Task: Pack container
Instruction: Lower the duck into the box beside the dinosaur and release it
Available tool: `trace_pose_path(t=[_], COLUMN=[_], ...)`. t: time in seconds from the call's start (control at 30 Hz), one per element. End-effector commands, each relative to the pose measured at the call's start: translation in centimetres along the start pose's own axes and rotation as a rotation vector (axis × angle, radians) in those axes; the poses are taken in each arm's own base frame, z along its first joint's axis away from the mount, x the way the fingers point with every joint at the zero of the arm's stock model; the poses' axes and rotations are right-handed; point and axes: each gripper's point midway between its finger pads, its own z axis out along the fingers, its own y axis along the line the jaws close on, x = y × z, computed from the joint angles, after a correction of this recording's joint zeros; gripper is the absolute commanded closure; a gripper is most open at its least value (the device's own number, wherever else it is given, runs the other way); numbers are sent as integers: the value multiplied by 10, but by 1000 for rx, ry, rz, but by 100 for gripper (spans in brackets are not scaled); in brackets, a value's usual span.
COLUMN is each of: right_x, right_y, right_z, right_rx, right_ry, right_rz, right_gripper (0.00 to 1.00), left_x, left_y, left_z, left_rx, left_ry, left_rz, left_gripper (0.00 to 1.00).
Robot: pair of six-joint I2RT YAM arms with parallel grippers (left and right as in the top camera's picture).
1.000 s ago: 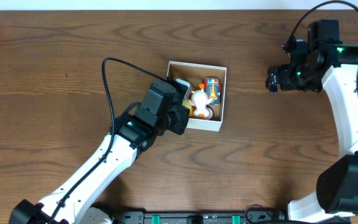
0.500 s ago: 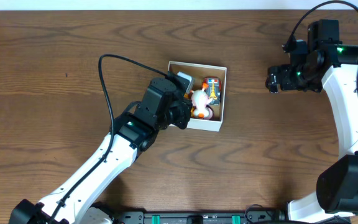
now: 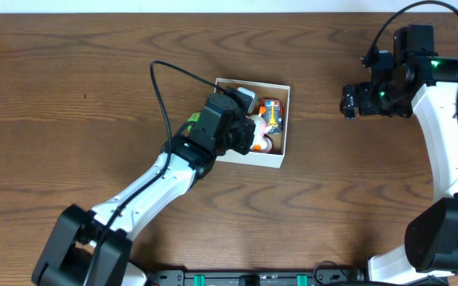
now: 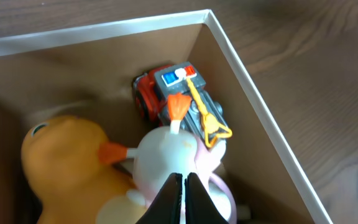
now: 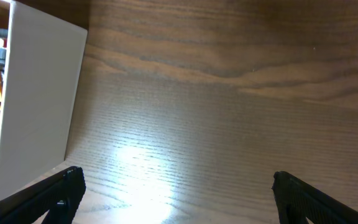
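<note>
The container (image 3: 283,127) sits mid-table, white outside and brown inside; it also shows in the left wrist view (image 4: 253,106) and the right wrist view (image 5: 39,106). Inside lie an orange duck (image 4: 67,162), a white round toy with orange parts (image 4: 166,155) and a red and grey toy truck (image 4: 173,93). My left gripper (image 4: 183,186) is shut and empty, its tips just above the white toy inside the container. My right gripper (image 5: 176,180) is open and empty, above bare table to the right of the container.
The wooden table (image 3: 356,199) spreads around the container. The left arm's black cable (image 3: 161,87) arcs above the table left of the container. The right arm (image 3: 444,119) stands along the right edge.
My left gripper has moved right and forward over the container's left wall, now over the toys. The right arm has not moved.
</note>
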Motion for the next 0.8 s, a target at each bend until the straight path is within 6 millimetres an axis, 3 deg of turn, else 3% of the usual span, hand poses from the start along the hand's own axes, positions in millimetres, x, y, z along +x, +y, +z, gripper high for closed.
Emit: trace_pose_path(t=[0.0, 0.37, 0.77], right_x=[-5, -5, -5], right_y=[-1, -1, 1], right_z=[-12, -12, -11], right_rx=[5, 5, 3], right_ry=[-35, -35, -35], right_rz=[14, 14, 9], right_gripper=[1, 1, 1], left_x=[-9, 14, 37], left_y=[2, 22, 31], left_z=[10, 44, 49], left_rx=[-7, -68, -103], left_ry=[-27, 14, 100], left_rz=[11, 12, 63], left_gripper=[94, 94, 94])
